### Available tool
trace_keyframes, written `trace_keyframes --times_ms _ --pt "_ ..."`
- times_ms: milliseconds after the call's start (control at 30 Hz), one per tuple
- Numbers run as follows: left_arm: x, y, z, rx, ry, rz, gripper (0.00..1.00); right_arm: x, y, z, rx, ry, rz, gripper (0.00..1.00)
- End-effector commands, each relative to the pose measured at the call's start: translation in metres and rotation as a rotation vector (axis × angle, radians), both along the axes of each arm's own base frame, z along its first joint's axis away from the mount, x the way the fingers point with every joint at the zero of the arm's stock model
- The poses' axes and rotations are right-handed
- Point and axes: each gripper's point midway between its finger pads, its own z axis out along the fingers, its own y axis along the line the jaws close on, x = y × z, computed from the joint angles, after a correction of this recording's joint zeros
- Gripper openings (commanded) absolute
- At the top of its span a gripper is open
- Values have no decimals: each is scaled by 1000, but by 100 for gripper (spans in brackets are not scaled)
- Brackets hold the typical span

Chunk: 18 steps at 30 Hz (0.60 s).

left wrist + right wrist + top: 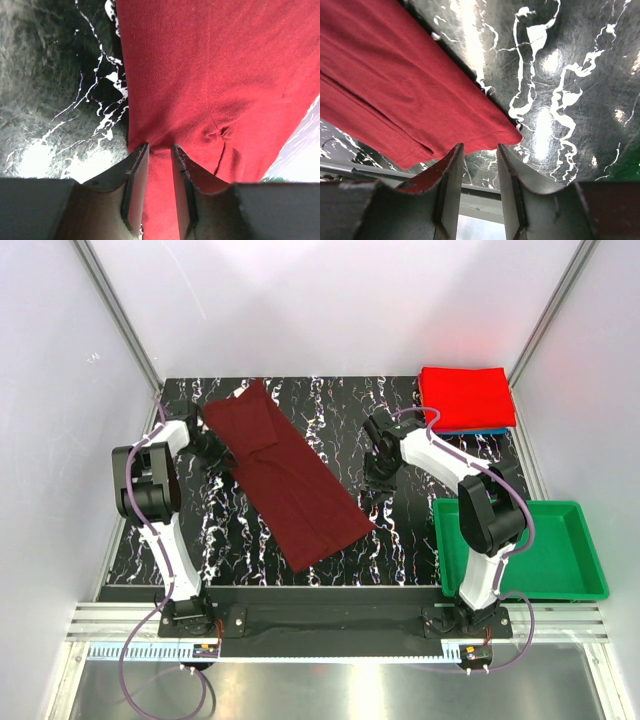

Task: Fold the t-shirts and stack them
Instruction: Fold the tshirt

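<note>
Across the middle of the black, white-veined marbled table top (400, 420) lies the dark maroon cloth t-shirt (285, 475), folded into a long narrow strip that runs on a slant from the far left down toward the near centre. At the strip's left edge, near its far end, sits the left gripper (159, 147). Its jaws stand narrow, one on each side of a band of the maroon cloth. The fabric fills the gap between them and small creases run toward the tips, but I cannot tell whether the cloth is truly pinched or only straddled. To the right of the strip, near its long right edge but apart from it, the right gripper (479, 147) hangs over bare table. Its jaws are partly parted with nothing between them; through the gap its wrist view shows only the table surface and a metal rail (480, 192), with a pointed corner of the maroon t-shirt just ahead of the fingertips. At the far right corner of the table rests the bright red cloth t-shirt (465, 395), folded into a neat rectangle. It lies on top of a blue cloth (480, 430) that shows only as a thin edge along its near side. A green plastic tray (510, 504) sits at the near right.
</note>
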Motion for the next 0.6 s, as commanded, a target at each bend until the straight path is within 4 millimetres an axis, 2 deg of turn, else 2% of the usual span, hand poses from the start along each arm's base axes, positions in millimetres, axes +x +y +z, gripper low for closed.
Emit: trace_keyframes --times_ms 0,33,67,133,167,267,367,467,500,567 --pt "-20 11 -4 78 99 22 36 21 5 31 18 -104 23 40" --pt "-17 11 -1 74 96 19 36 25 8 33 25 -112 36 40" --pt "-10 11 10 69 81 20 36 31 12 40 40 -130 42 40" --pt "3 8 27 46 44 17 37 36 20 38 63 -128 72 40" --pt "15 10 42 47 11 25 38 43 25 41 83 -148 84 41" --pt "38 14 61 51 -51 32 40 48 32 29 100 -139 123 41" --pt "52 20 51 68 -59 33 40 58 26 5 41 -133 132 40" --pt "72 22 38 69 -101 23 40 73 24 -6 35 -152 140 40" --pt "80 20 38 51 -122 17 40 75 25 -15 33 -136 144 40" --pt "87 18 18 41 -97 0 40 81 29 -20 44 -140 168 40"
